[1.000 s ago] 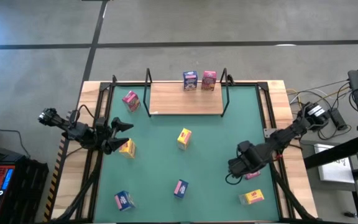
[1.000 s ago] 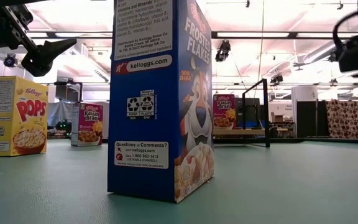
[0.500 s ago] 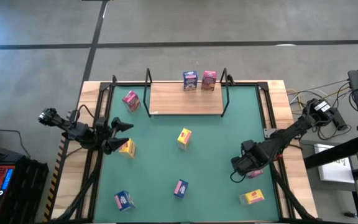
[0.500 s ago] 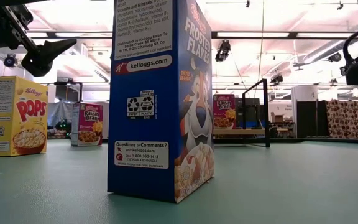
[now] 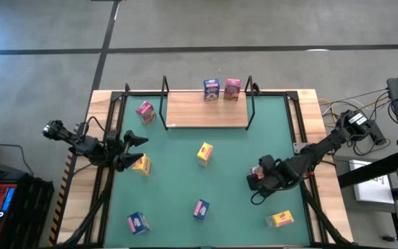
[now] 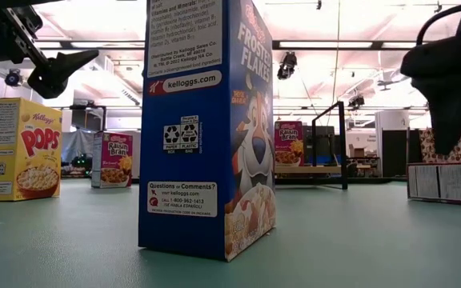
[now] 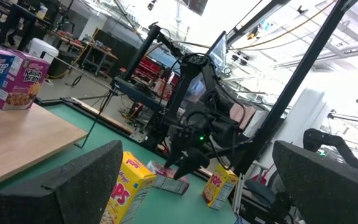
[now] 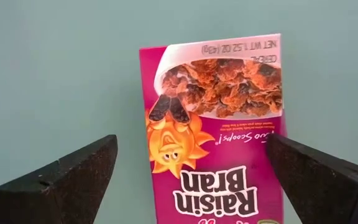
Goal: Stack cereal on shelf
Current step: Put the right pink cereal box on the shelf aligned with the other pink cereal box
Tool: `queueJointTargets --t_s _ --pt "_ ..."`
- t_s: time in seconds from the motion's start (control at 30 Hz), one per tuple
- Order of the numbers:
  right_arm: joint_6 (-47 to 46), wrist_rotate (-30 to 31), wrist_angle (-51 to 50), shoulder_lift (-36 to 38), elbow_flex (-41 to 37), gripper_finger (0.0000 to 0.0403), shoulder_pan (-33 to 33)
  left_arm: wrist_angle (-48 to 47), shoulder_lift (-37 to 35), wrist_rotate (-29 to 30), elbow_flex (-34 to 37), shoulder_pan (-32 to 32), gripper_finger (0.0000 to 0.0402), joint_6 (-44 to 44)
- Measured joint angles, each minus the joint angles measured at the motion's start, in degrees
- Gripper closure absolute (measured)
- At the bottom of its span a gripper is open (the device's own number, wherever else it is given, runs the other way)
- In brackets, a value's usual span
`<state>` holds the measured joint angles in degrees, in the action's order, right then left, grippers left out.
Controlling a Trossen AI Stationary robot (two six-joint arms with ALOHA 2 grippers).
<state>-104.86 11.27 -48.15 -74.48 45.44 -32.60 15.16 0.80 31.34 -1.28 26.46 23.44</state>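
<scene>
Since a second ago the right gripper [image 5: 256, 178] has slid inward from the table's right edge and now hangs over a pink Raisin Bran box [image 8: 213, 134] lying flat on the green mat [image 5: 240, 149], near the front right corner. Jaws spread wide, nothing pinched; the fingers [image 8: 61, 177] straddle the box with its long axis running between them, so a straight drop should bracket its narrow sides. The right arm is clearly the nearer one.

A yellow box [image 5: 280, 219] lies just beside, toward the front edge. The left gripper [image 5: 131, 151] waits at the left edge, jaws also spread, next to a yellow Pops box [image 5: 142, 164].

Farthest off, the shelf [image 5: 206, 111] sits at the back edge, with a blue box [image 5: 211, 89] and a pink box [image 5: 232, 88] at its rear.
</scene>
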Motion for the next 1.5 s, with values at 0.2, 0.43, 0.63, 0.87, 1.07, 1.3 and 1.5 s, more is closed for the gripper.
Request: queueJointTargets --t_s 0.2,0.43,0.63,0.87,1.07,1.3,1.5 --pt "-1.0 -2.7 -5.8 -0.4 3.9 0.0003 0.0 0.0 0.0 0.0 0.0 0.0 0.0003 0.0" --pt "0.5 -4.0 -8.9 -0.8 4.9 0.0003 0.0 0.0 0.0 0.0 0.0 0.0 0.0003 0.0" --pt "2.1 -7.2 -5.6 -2.5 3.6 0.0003 -0.3 0.0 0.1 0.0 0.0 0.0 0.0003 0.0" --pt "3.5 -7.3 -5.1 -4.8 3.1 0.0003 -0.4 0.0 0.1 0.0 0.0 0.0 0.0003 0.0" --pt "4.4 -9.6 -3.5 -8.7 3.0 0.0003 -0.4 0.0 0.2 0.0 0.0 0.0 0.0003 0.0" --pt "3.0 -10.3 -3.1 -9.7 3.0 0.0003 -0.5 0.0 0.2 0.0 0.0 0.0 0.0003 0.0" --pt "2.2 -10.3 -2.7 -9.7 3.0 0.0003 -0.5 0.0 0.2 0.0 0.0 0.0 0.0003 0.0"
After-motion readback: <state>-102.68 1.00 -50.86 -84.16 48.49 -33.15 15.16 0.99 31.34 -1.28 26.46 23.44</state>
